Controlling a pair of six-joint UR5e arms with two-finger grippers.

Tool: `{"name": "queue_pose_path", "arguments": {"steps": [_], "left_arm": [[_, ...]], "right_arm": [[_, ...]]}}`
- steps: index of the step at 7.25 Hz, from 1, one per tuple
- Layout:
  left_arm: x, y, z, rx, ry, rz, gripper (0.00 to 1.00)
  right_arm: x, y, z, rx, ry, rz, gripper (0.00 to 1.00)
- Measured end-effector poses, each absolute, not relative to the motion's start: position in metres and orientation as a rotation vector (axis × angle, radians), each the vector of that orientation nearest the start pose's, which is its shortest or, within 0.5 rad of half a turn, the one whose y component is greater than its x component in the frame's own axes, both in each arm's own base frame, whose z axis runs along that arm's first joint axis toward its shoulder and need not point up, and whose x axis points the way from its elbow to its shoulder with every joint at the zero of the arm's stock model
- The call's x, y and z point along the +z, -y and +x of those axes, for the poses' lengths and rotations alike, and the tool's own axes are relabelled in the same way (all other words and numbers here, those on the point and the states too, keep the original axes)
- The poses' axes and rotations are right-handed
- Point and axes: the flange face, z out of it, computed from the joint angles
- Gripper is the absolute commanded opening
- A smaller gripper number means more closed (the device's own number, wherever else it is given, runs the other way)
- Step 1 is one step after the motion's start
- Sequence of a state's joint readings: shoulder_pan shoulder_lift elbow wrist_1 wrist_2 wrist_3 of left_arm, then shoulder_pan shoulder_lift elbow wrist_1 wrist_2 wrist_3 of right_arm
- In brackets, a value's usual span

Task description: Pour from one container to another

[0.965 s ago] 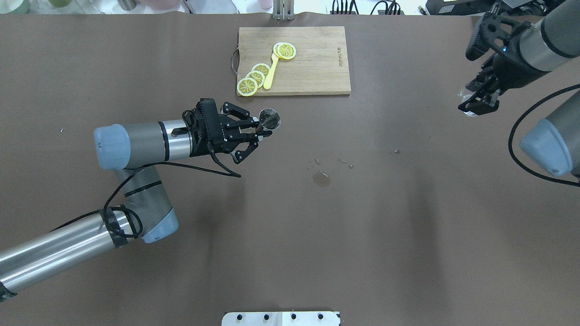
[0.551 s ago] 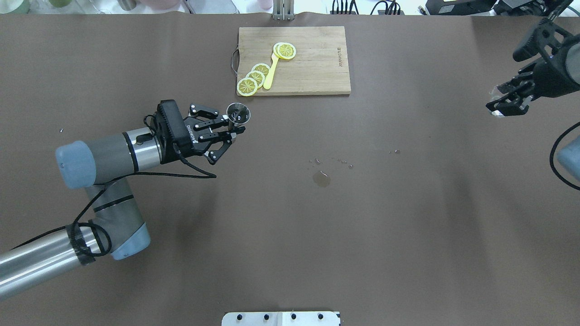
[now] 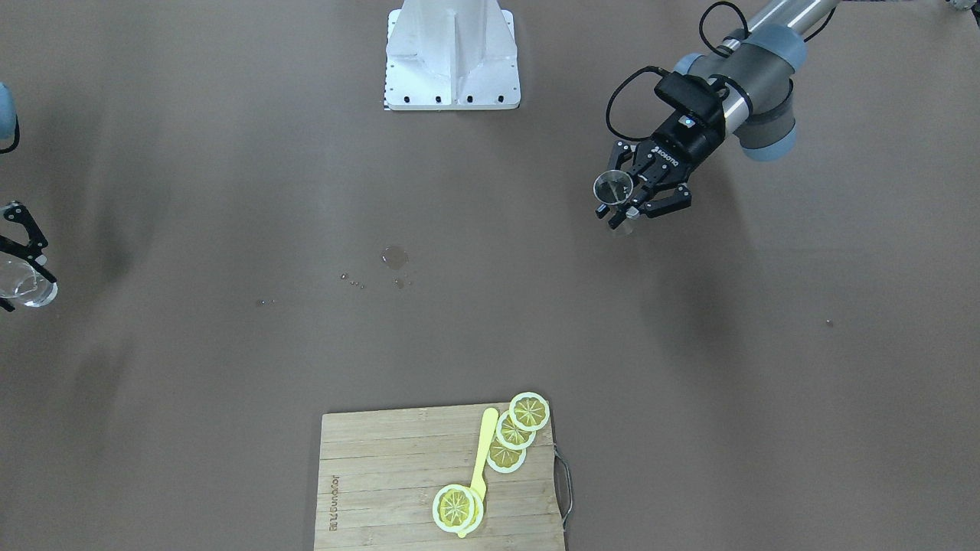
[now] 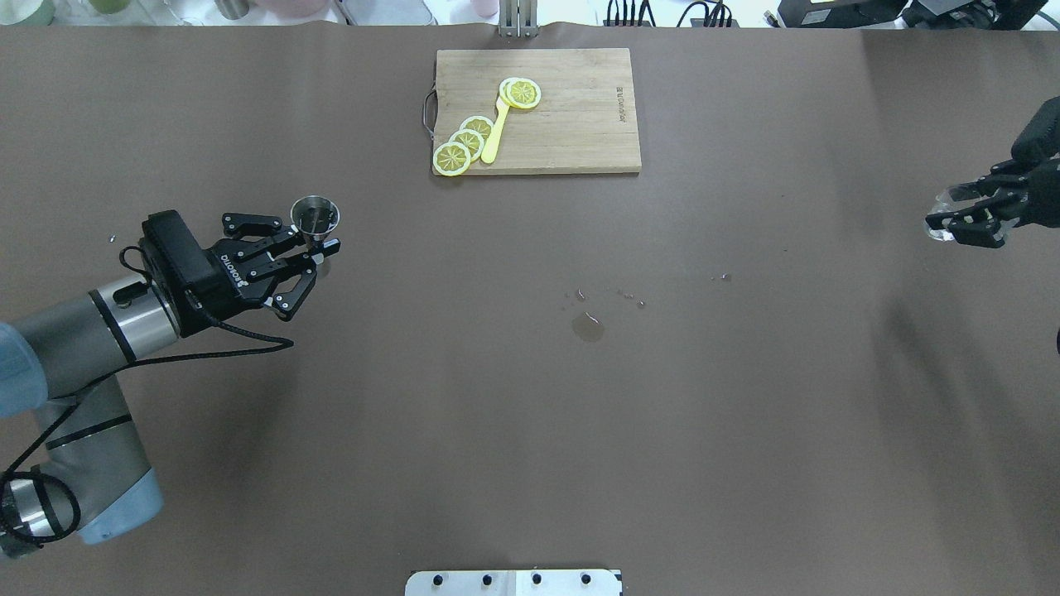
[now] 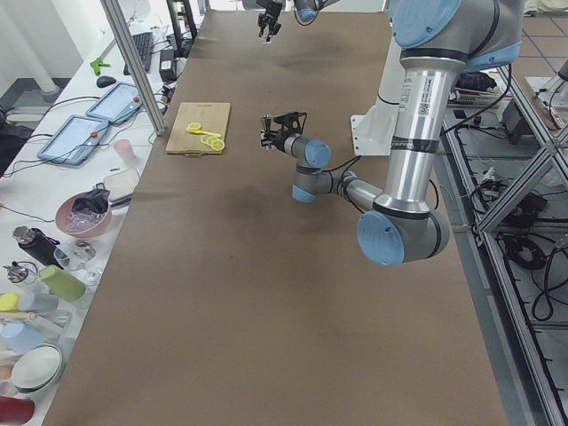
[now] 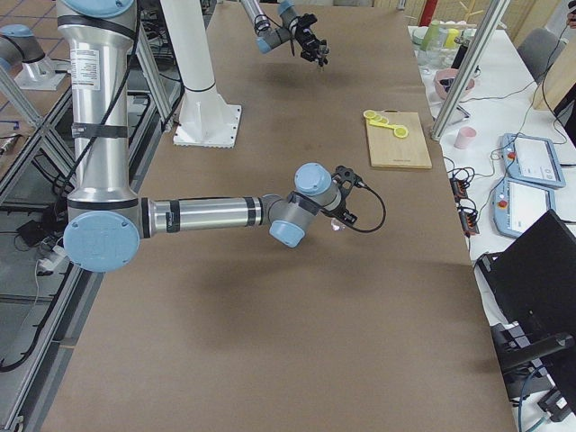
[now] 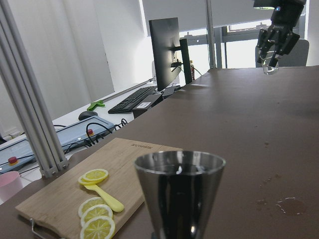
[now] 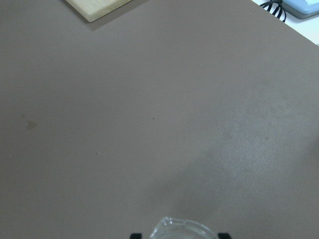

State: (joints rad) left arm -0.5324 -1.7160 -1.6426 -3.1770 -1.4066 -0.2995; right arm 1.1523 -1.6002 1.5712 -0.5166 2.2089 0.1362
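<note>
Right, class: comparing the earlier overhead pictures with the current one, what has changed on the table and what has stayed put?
The left end effector, gripping the metal cup, moved out to the robot's left. The right end effector, holding the clear glass, moved further right toward the table edge. Nothing was released. The cutting board, lemon slices and small puddle stayed put.

We are in a robotics lab. Aluminium framing (image 5: pixel 135 67) borders the brown-covered table (image 4: pixel 530 430), with teach pendants (image 5: pixel 114 104) at ten o'clock in the left side view. The left wrist camera shows a monitor (image 7: pixel 165 47) and keyboard (image 7: pixel 132 99) at twelve.
</note>
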Motion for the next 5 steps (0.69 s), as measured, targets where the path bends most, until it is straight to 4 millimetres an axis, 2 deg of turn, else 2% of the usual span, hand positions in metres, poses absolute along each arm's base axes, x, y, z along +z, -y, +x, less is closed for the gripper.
{"name": "queue_pose_path", "arguments": {"steps": [2, 3, 5], "left_arm": [[0.399, 0.376, 0.363, 0.226, -1.004, 1.478, 0.00], [0.406, 0.370, 0.362, 0.140, -0.971, 1.473, 0.00], [0.426, 0.357, 0.357, -0.005, -0.891, 1.463, 0.00]], "right_arm": [[0.604, 0.473, -0.132, -0.530, 0.881, 0.854, 0.00], [0.618, 0.469, -0.136, -0.525, 0.882, 0.869, 0.00], [0.632, 0.465, -0.152, -0.535, 0.862, 0.883, 0.00]]}}
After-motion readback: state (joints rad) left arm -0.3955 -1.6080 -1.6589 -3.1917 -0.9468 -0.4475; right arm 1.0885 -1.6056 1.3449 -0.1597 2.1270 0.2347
